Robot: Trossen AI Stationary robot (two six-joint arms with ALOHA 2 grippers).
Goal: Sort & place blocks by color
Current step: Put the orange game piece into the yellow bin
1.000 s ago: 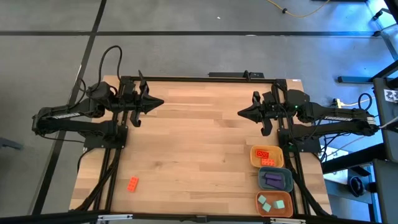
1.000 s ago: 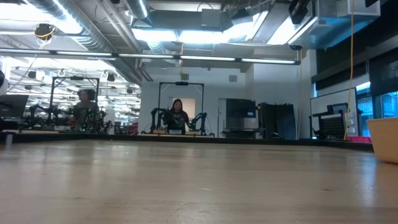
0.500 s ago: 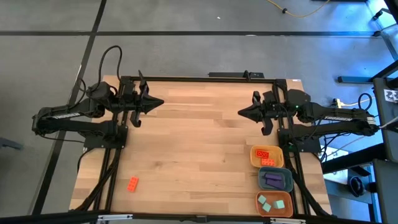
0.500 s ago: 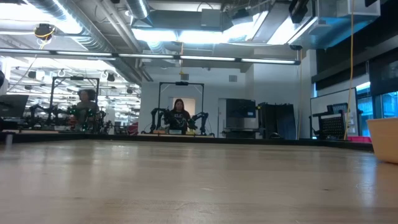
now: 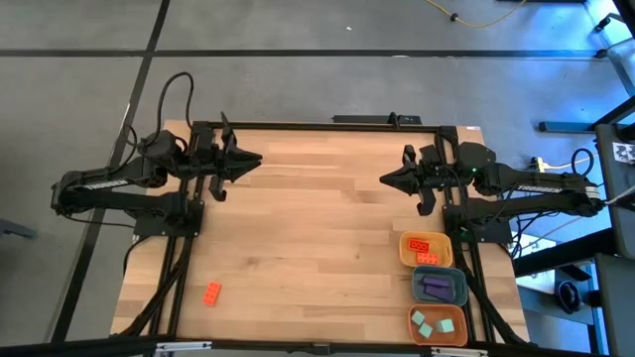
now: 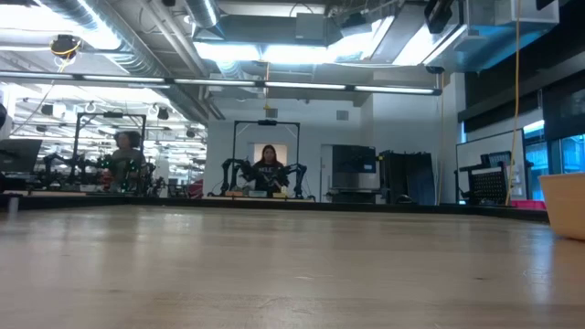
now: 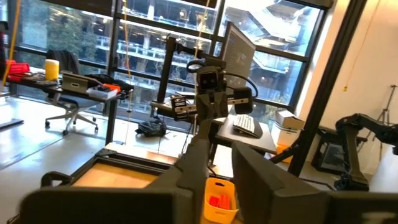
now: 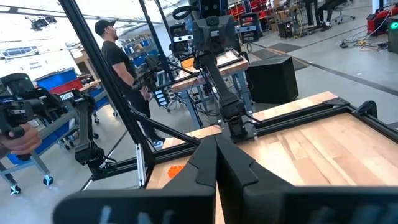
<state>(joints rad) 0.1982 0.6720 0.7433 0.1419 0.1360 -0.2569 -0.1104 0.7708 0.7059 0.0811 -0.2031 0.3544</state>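
One orange-red block lies flat on the table near its near left corner; the right wrist view shows it far off. Other orange-red blocks lie in the yellow-orange tray, purple bars in the blue-grey tray, and teal-green blocks in the orange tray. My left gripper hovers over the far left of the table with a narrow gap between its fingers. My right gripper hovers over the far right, shut. Both hold nothing.
Three rounded trays stand in a row along the right edge toward the near corner: yellow-orange, blue-grey, orange. A tray wall shows at the low view's right edge. Bare wood lies between the arms. People stand in the room beyond.
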